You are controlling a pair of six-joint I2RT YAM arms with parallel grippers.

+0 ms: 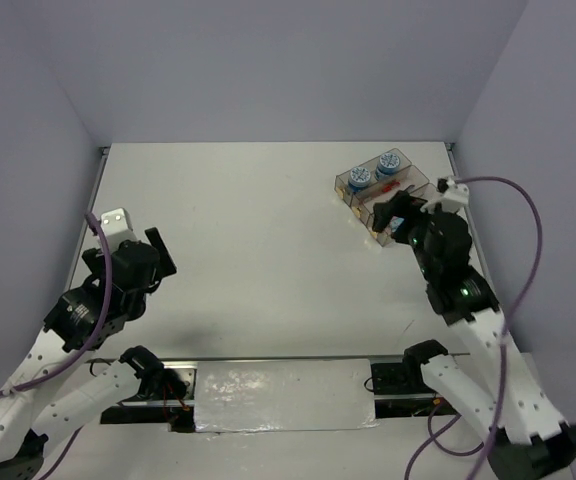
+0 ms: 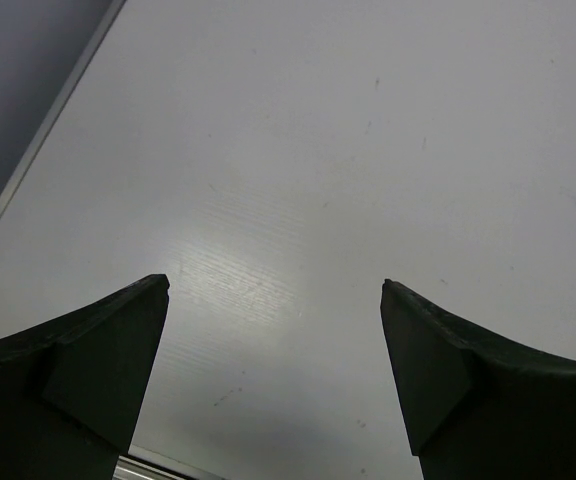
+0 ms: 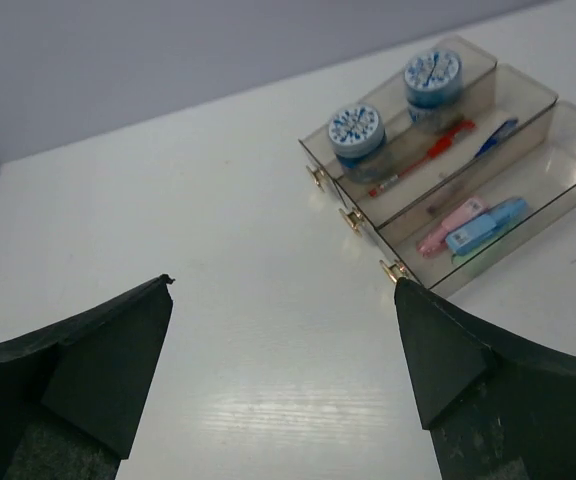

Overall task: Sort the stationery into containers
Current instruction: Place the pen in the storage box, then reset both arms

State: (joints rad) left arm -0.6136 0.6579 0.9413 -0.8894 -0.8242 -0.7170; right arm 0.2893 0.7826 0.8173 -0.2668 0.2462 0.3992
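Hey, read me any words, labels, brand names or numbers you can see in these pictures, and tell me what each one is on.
Nothing here is legible.
Near tape roll and far tape roll: blue-and-white print on top, too small and blurred to read.
Blue flat piece: a small dark mark, too blurred to tell.
Red pen, blue pen, clear bins: no lettering visible.
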